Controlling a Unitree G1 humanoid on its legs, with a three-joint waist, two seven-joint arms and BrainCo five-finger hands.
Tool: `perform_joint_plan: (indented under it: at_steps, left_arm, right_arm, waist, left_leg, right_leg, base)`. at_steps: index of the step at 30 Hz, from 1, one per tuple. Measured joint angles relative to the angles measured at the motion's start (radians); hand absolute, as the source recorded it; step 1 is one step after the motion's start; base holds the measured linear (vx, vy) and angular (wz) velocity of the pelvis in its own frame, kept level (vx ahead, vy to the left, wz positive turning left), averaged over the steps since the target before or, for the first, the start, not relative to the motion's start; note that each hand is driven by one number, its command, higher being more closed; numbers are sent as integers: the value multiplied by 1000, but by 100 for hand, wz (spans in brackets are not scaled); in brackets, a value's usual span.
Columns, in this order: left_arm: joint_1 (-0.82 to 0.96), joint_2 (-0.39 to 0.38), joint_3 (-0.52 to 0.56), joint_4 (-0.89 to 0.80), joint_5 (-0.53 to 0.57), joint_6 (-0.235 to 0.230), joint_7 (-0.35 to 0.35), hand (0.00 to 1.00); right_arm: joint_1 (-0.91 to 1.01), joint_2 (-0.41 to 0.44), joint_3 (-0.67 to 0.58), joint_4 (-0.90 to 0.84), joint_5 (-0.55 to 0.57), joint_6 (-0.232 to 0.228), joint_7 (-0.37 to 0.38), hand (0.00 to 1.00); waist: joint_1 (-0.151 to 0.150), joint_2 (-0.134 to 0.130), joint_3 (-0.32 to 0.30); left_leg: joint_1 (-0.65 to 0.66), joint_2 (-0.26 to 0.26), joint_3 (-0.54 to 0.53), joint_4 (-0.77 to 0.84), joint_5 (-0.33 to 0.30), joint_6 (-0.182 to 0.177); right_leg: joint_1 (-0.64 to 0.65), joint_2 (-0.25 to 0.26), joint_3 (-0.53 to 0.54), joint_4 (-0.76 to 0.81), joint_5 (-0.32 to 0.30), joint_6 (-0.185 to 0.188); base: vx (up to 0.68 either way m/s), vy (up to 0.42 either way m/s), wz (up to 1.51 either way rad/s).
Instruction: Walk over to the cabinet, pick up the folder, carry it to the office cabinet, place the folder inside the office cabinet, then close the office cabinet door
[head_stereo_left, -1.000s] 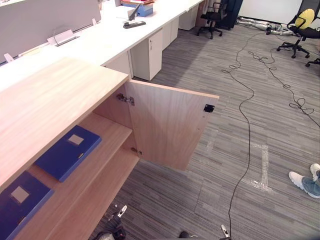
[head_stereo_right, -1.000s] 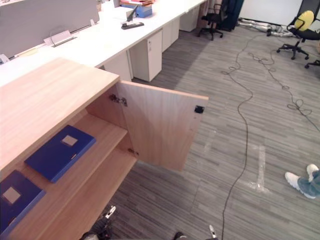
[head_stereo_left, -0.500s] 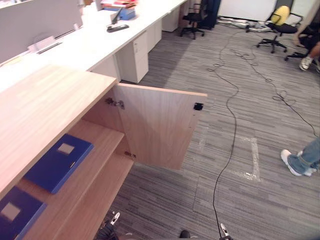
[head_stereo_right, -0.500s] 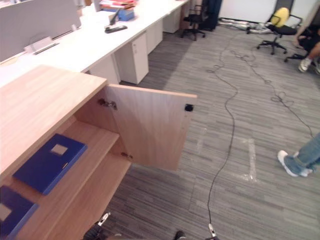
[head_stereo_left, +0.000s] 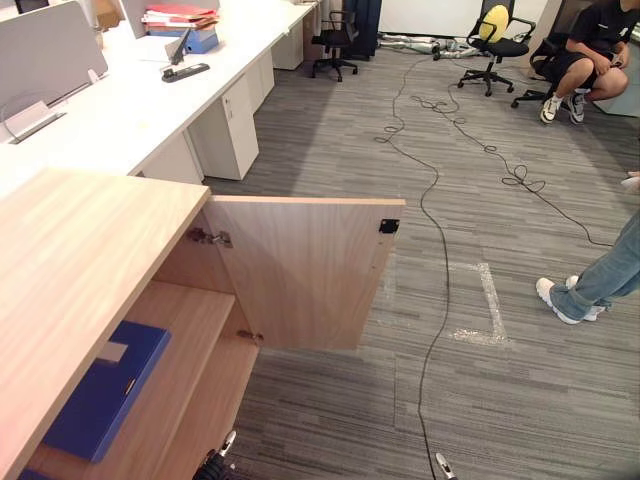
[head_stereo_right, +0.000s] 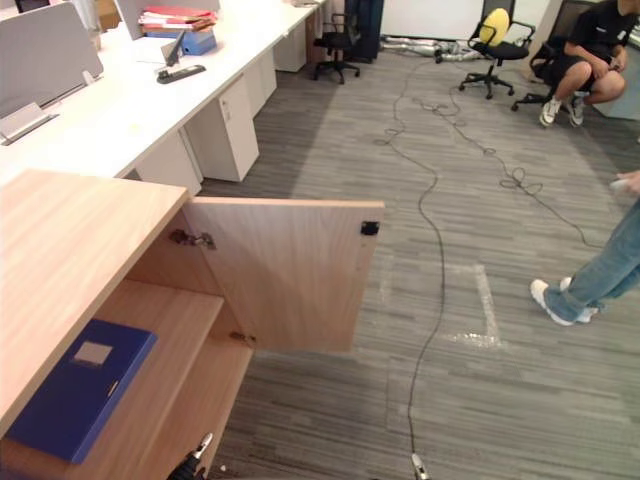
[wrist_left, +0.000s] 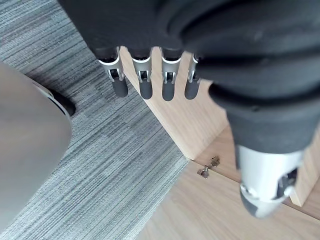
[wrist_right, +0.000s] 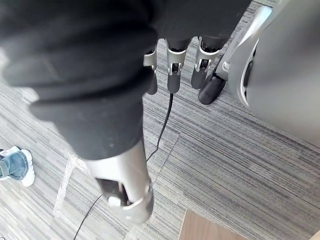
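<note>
item: your blue folder (head_stereo_right: 75, 400), flat on the cabinet shelf (head_stereo_right: 170, 330), long axis slanting away toward the open door (head_stereo_right: 290, 270). left hand (wrist_left: 146, 76), right hand (wrist_right: 172, 75): fingers straight, holding nothing.

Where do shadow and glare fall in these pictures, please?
Left eye view: the white desk is brightly lit, while the inside of the cabinet around the folder lies in shade under its top. Right eye view: the floor tape catches the light.

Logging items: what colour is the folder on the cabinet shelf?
Blue, with a pale label; the folder shows best in the right eye view.
</note>
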Motion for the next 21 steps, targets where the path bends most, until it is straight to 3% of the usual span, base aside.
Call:
perform_joint_plan:
  at_steps: [8,12,17,21]
  left_arm:
    - [2,0,-7,11,1,-4,7,0]
    - [8,5,-8,1,18,-4,12,0]
    - [44,30,-63,-43,15,-4,15,0]
    - [57,53,-108,-68,3,-5,13,0]
  right_arm:
    - [-14,-7,30,-42,-72,-7,-38,0]
    - [-56,-24,-16,-195,-207,-3,-109,0]
    - [-211,-157,-2,-405,-426,-1,-193,0]
    - [-344,-240,104,-434,-501,-1,-197,0]
  waist:
    - [1,3,-25]
    - [1,2,-25]
    - [2,-3,-23]
    - [8,-5,3]
  left_leg:
    - [28,-2,-10,-19,2,-2]
    - [25,-6,-18,-35,2,-1]
    - [0,-27,-21,-75,40,8]
    - [-49,-30,-32,-82,73,5]
  right_leg:
    - [39,0,-31,-22,1,2]
    - [32,-2,-32,-23,4,6]
    - [-19,-14,-29,-23,15,21]
    - [-66,-15,-30,-23,25,29]
  base:
    - [65,11,3]
    - [-30,24,5]
    - [-97,2,-1]
    - [-133,-44,3]
